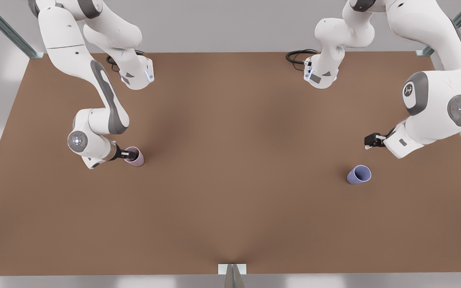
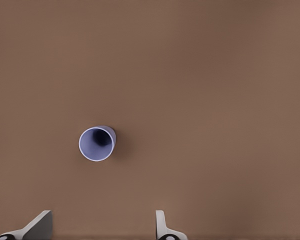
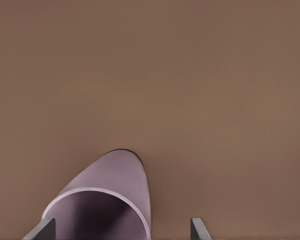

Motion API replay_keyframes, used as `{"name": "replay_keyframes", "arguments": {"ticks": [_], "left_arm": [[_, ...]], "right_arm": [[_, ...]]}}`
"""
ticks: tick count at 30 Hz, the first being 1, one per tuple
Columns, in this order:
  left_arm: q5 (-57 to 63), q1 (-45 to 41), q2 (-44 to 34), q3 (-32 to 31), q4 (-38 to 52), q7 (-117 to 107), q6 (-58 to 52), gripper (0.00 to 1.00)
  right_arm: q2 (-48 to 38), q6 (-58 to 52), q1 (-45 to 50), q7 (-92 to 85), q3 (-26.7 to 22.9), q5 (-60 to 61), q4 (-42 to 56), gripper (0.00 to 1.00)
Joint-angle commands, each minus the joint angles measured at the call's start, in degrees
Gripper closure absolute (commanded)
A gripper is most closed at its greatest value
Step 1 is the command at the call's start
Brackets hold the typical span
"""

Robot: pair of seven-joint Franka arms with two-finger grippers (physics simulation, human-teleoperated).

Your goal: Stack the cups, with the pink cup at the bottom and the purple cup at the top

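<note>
Lit evenly and softly from overhead, with no glare showing on the brown counter (image 1: 230, 200). Faint, diffuse shadows pooling beneath both arms and darkening the counter's middle in the front view. A small soft shadow hugging the purple cup (image 1: 359, 175), another beside the pink cup (image 1: 135, 157). Rendering slightly soft throughout, edges smeared. Wrist views flat and dim-toned, the pink cup's inside falling into shade.
</note>
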Motion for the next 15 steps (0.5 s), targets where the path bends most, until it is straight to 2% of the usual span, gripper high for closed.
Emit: {"name": "replay_keyframes", "arguments": {"ticks": [1, 5, 8, 11, 12, 13, 14, 15], "left_arm": [[0.0, 0.0, 0.0, 0.0, 0.1, 0.5, 0.1, 0.00], [0.1, 0.0, 0.0, -0.1, 0.0, 0.4, -0.6, 0.00], [0.1, 0.0, 0.0, -0.1, 0.1, 0.4, -0.4, 0.00], [0.1, 0.0, 0.4, -0.1, 0.8, 0.2, -0.4, 0.00], [0.1, 0.0, 0.4, -0.1, 0.8, 0.2, -0.2, 0.00], [0.1, 0.0, 0.3, -0.1, 0.9, 0.1, -0.7, 0.00], [0.1, 0.0, 0.2, 0.0, 0.9, 0.0, -0.9, 0.00], [0.1, 0.0, 0.0, -0.1, 0.9, 0.0, -1.5, 0.00]], "right_arm": [[0.0, 3.9, -1.0, 1.7, 0.0, 0.1, -1.0, 0.00], [0.3, 4.1, -1.9, -0.7, 0.0, 0.1, -2.3, 0.04], [2.5, 6.2, -1.1, -0.7, 0.1, 0.0, -2.2, 0.27], [3.8, 6.2, -1.0, -0.7, 0.4, 0.0, -1.4, 0.44], [3.9, 6.3, -1.1, -0.7, 0.4, 0.0, -1.3, 0.53], [4.0, 6.3, -1.1, -0.7, 0.4, 0.1, -1.3, 0.69], [4.0, 6.3, -1.1, -0.7, 0.4, 0.1, -1.2, 0.79], [3.9, 6.3, -1.1, -0.7, 0.4, 0.1, -1.2, 0.79]]}}
